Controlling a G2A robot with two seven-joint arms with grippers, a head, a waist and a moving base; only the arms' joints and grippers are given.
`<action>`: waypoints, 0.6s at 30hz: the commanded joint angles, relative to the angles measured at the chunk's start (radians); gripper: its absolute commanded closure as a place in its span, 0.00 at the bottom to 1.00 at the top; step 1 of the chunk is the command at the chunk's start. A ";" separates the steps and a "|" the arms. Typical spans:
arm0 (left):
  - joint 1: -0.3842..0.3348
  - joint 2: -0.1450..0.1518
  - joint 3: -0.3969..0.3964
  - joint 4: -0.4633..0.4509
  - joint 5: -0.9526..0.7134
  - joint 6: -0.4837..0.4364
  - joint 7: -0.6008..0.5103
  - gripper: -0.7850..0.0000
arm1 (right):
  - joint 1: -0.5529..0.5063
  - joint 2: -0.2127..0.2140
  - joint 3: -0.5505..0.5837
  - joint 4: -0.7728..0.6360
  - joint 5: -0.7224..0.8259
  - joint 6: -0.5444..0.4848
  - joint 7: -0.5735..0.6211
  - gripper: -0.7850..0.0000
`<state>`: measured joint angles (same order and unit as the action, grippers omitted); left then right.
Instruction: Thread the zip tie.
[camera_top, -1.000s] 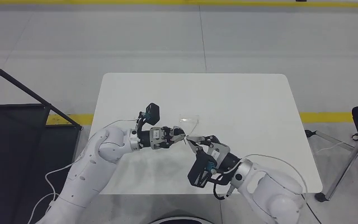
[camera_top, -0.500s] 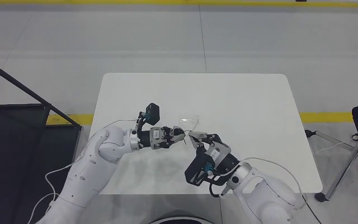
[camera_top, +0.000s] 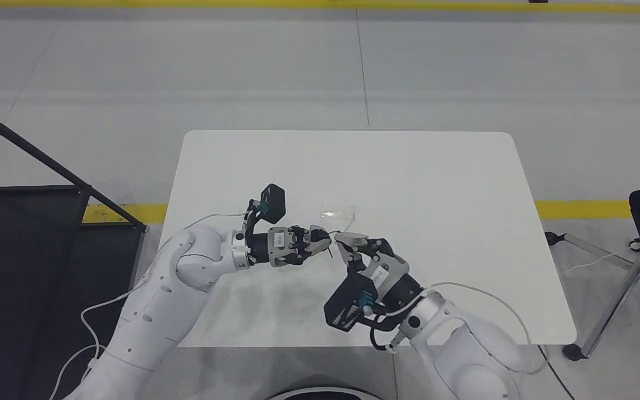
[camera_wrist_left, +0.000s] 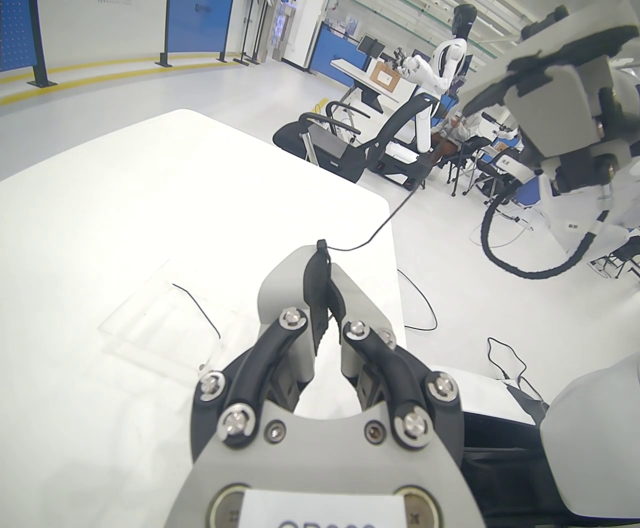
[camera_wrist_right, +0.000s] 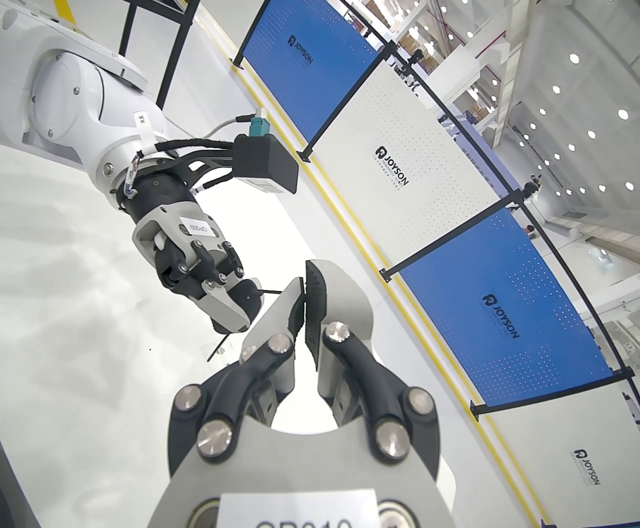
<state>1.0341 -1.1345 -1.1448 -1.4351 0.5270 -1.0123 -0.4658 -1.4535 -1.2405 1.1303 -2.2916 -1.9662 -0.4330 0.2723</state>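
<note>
I have the left gripper (camera_wrist_left: 321, 255) clamped on the zip tie (camera_wrist_left: 380, 227) and the right gripper (camera_wrist_right: 304, 285) pinching its far end, both above the worktop (camera_top: 450, 200), tips close, I think to line tail up with head.

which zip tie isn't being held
The loose zip tie lying on the clear bag; the other zip tie is up off the table, pinched in the left gripper.
</note>
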 joint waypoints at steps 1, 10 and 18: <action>0.000 0.000 0.000 0.000 0.000 0.000 0.000 1.00 | -0.005 -0.001 -0.010 0.000 -0.021 0.023 0.000 1.00; 0.020 0.004 0.008 -0.032 0.025 0.042 0.008 1.00 | -0.013 -0.001 -0.033 0.002 -0.071 0.057 -0.005 1.00; 0.018 0.007 0.011 -0.033 0.025 0.060 0.029 1.00 | -0.016 0.000 -0.040 0.002 -0.090 0.045 0.000 1.00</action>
<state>1.0524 -1.1279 -1.1342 -1.4685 0.5510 -0.9550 -0.4405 -1.4690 -1.2412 1.0898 -2.2899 -2.0572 -0.3844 0.2733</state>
